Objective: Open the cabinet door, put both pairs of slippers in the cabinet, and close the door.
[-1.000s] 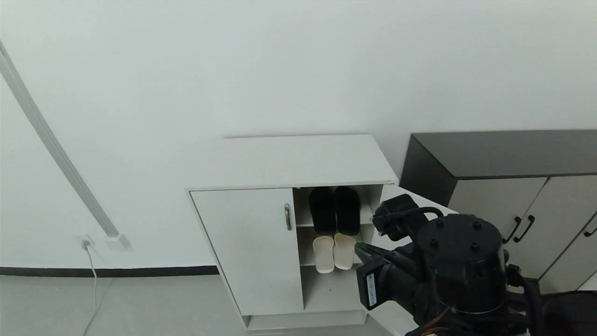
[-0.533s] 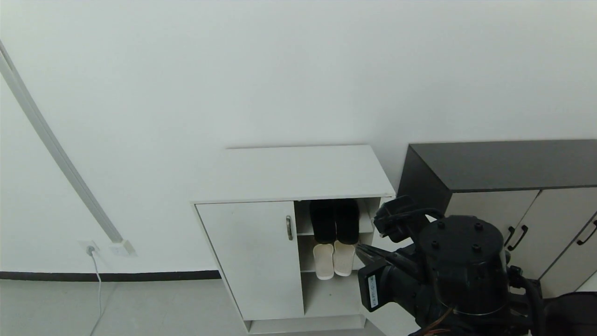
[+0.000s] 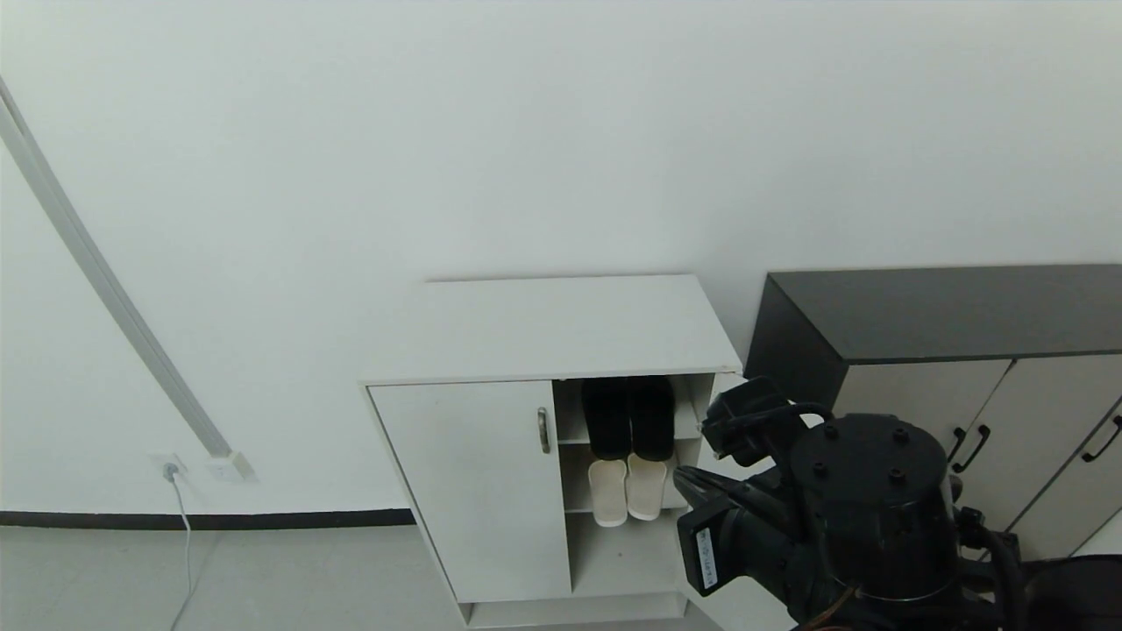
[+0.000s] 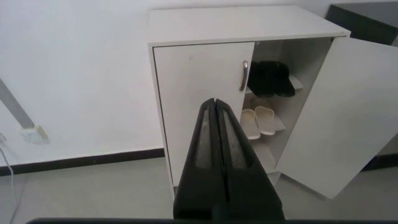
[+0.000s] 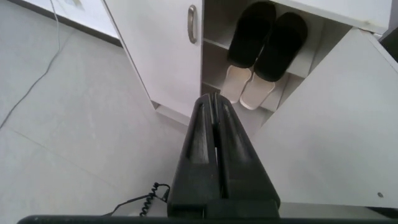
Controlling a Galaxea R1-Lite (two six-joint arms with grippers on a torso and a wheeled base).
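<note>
White cabinet (image 3: pixel 561 324) standing against the far wall, seen with two doors. The left door (image 3: pixel 473 482) is closed and carries a vertical metal handle (image 3: pixel 543 429) at its inner edge; the right door (image 4: pixel 336 118) stands swung open toward the near right, exposing three shelf levels. The pair of black slippers (image 3: pixel 628 416) lies side by side on the upper shelf. The pair of white slippers (image 3: pixel 627 486) lies side by side on the middle shelf directly below, and the near ends of both pairs reach the front edge of their shelves. The left gripper (image 4: pixel 216 102) hangs in front of the closed left door, apart from it, its two fingers pressed together with nothing between them. The right gripper (image 5: pixel 214 96) hangs above the floor (image 5: pixel 74 124) just before the open compartment, beside the open door, its fingers likewise pressed together and bare. A dark-topped cabinet (image 3: pixel 947 307) stands to the right. A wall socket (image 3: pixel 171 469) with a hanging cable (image 3: pixel 186 543) lies well to the left.
</note>
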